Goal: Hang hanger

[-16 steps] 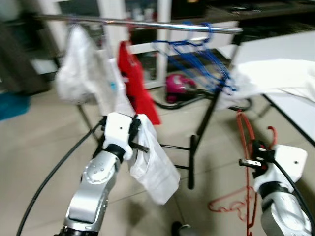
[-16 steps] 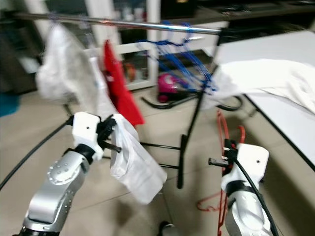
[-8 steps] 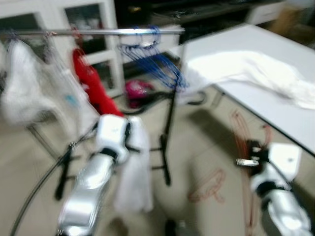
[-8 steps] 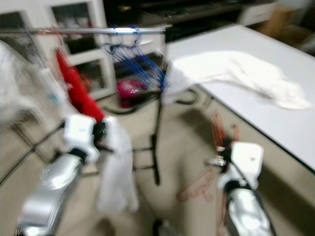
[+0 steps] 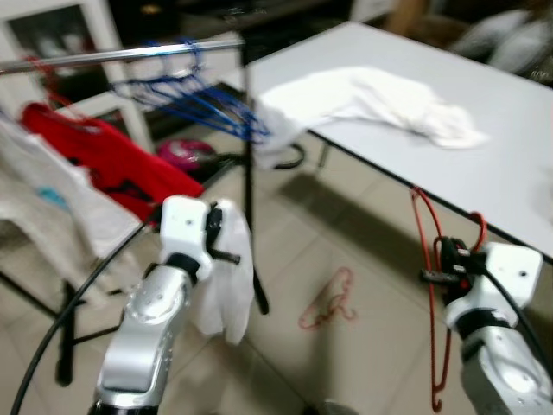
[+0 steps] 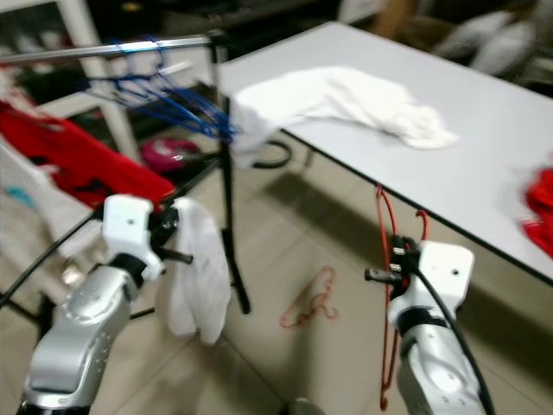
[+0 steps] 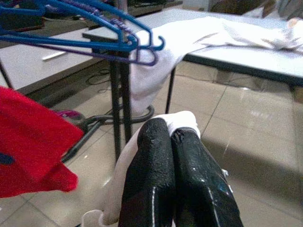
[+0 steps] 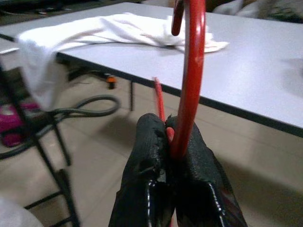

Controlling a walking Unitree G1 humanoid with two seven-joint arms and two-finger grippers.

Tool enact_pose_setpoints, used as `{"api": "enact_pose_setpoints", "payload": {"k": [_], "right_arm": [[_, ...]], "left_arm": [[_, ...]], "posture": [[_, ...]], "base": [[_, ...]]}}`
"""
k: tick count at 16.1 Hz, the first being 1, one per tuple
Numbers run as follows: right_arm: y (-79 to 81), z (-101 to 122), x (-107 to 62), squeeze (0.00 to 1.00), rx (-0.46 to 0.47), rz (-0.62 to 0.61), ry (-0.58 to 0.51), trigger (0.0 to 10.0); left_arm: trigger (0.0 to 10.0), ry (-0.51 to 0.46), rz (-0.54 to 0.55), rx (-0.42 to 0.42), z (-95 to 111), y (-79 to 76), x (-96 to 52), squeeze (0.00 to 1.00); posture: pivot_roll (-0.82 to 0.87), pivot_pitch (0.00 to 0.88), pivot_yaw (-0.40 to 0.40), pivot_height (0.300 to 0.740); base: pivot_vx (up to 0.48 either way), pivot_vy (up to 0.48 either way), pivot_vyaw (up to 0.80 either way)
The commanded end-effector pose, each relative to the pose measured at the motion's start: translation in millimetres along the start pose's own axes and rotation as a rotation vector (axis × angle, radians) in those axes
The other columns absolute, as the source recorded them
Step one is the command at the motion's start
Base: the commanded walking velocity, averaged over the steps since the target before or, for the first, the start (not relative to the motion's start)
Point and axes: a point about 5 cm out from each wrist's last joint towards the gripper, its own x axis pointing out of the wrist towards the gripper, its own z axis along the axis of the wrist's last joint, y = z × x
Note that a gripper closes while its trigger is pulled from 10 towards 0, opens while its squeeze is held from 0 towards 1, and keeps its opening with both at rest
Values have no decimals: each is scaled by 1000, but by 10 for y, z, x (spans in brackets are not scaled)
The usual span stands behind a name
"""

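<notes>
The right gripper (image 8: 176,142) pinches the red hanger (image 5: 425,259), the left gripper (image 7: 170,137) pinches a white cloth (image 5: 226,285); turning to the table probably comes next.

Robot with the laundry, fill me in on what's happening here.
The robot stands between a clothes rack and a white table. Its right gripper is shut on a red hanger, whose hook rises beside the table edge. Its left gripper is shut on a white garment that hangs down from it. Blue hangers and a red garment hang on the rack, another red hanger lies on the floor, and a white cloth is spread on the table.
</notes>
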Motion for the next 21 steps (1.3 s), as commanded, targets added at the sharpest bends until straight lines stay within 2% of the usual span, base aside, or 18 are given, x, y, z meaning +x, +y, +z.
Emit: {"api": "enact_pose_setpoints", "payload": {"k": [1, 3, 4, 8, 13, 18, 21], "right_arm": [[-9, 12, 41, 0, -36, -24, -14, 10000], [18, 50, 93, 0, -61, -26, -49, 10000], [14, 67, 97, 0, -45, -7, -50, 10000], [53, 89, 177, 0, -55, 49, -56, 10000], [81, 97, 162, 0, -52, 63, -52, 10000], [147, 162, 132, 0, -68, 88, -89, 10000], [154, 212, 120, 0, -53, 104, -115, 10000]], "left_arm": [[10000, -64, -23, -19, 122, -61, 14, 0], [10000, -51, -18, 8, 84, -26, 87, 0], [10000, -56, -13, 14, 116, -41, 114, 0], [10000, -79, 1, -23, 172, -21, 163, 0], [10000, -108, -7, -32, 277, 18, 224, 0], [10000, -127, -12, -54, 347, 54, 286, 0], [10000, -187, -34, -36, 566, 91, 383, 0]], "posture": [[-78, 62, 3, 740], [-97, 37, 20, 740], [-88, 24, 15, 740], [-77, 12, 17, 740], [-65, 14, 19, 740], [-86, 18, 40, 740], [-97, 10, 36, 740]], "base": [[0, 0, -800], [0, 0, -800], [0, 0, -800], [0, 0, 0], [262, 0, -800], [314, 0, 0], [342, 0, 0]]}}
